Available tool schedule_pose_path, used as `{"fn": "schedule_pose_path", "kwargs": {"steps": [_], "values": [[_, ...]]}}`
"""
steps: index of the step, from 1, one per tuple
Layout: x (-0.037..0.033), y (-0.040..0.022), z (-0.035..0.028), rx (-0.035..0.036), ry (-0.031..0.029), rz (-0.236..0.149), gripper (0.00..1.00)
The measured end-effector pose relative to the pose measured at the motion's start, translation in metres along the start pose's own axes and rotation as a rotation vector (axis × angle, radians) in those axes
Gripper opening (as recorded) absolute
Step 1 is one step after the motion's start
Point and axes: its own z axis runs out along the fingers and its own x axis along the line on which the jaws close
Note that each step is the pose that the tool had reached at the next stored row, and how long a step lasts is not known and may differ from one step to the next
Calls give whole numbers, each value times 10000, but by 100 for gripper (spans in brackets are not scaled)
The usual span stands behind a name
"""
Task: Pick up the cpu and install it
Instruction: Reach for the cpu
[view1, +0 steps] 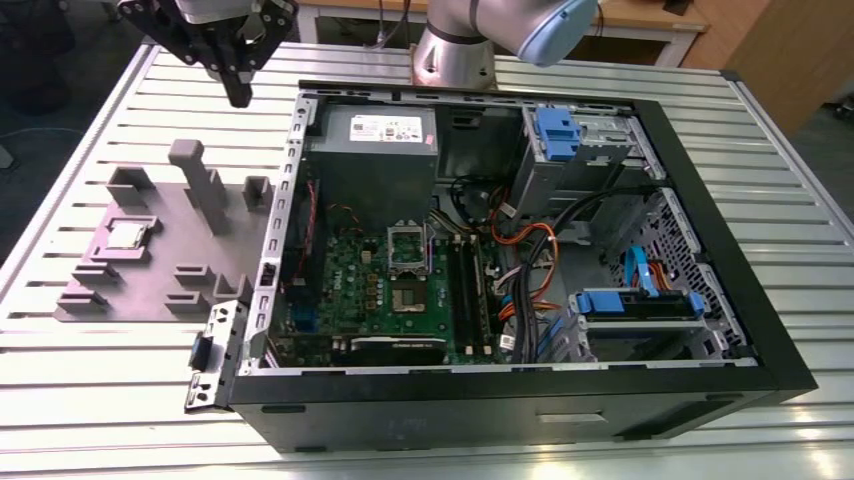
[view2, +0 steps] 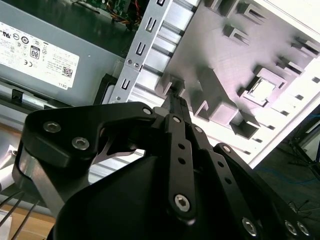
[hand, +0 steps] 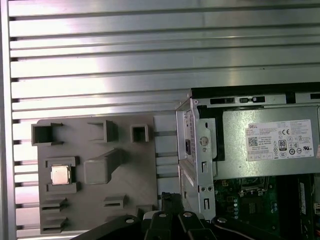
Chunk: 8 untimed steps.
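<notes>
One cpu (view1: 127, 234) is sitting in its pocket on the grey fixture (view1: 150, 280), untouched; gripper (view1: 240, 90) is hovering well apart, clenched on nothing. Approach step, probably; grasping would need jaws opened over it

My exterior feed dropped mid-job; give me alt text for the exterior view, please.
The cpu lies in a pocket of the grey fixture on the slatted table, at the exterior view's left of the open computer case. The gripper, shut and empty, hangs clear of the fixture, apart from the cpu.
</notes>
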Motion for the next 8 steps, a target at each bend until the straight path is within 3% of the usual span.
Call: {"fn": "schedule_pose_path", "kwargs": {"steps": [8], "values": [[23,-2,2,1,13,1,11]]}}
